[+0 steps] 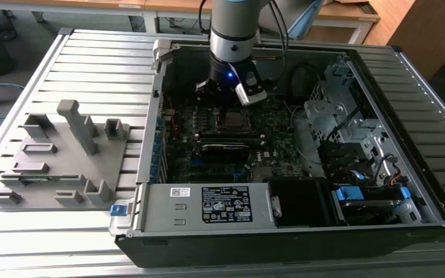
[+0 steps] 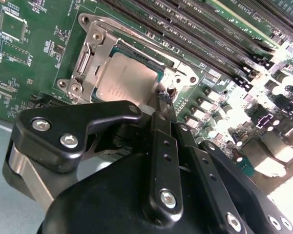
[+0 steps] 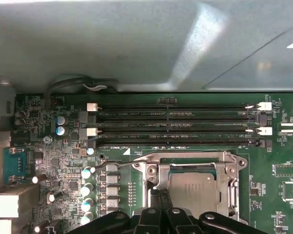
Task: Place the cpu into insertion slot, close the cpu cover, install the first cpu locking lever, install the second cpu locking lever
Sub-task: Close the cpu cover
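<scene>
Cpu [image 2: 124, 75] seated in the insertion slot [image 2: 147, 55] just past the gripper [image 2: 162, 101], jaws pressed together at the socket's corner. Flat around it, the cpu cover [image 2: 90, 51]; beyond, memory slots [image 2: 200, 34]. Probably the lever stage: calls for fine, steady tip placement.

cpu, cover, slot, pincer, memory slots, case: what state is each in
cpu, seated flat in the insertion slot
insertion slot, filled
cpu cover, down flat over the cpu
pincer, shut, tips at a corner of the slot
memory slots, one holds a green stick, the others look empty
computer case, lying on its side, open on top
</scene>
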`<state>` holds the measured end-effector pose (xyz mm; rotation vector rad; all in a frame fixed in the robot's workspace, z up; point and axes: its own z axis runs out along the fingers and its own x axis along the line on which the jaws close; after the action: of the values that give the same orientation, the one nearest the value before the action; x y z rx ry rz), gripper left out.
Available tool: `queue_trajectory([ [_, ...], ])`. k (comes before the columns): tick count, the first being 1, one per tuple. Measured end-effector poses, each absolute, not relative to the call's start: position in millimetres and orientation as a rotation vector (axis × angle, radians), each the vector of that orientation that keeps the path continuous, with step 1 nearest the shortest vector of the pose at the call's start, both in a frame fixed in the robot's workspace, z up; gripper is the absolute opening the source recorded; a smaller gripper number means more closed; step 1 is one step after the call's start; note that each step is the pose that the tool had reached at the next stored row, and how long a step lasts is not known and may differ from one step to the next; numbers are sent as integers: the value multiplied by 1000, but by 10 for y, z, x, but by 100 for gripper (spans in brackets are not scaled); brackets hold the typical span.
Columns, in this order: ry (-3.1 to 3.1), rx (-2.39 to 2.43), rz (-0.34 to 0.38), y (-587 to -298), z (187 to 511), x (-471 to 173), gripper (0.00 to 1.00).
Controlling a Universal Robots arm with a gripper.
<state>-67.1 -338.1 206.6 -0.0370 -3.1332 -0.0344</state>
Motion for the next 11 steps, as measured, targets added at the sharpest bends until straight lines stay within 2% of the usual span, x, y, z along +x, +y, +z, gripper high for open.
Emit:
queue_trajectory([
  [11,-3133,-37,-34,-3382,1990,-680,11],
])
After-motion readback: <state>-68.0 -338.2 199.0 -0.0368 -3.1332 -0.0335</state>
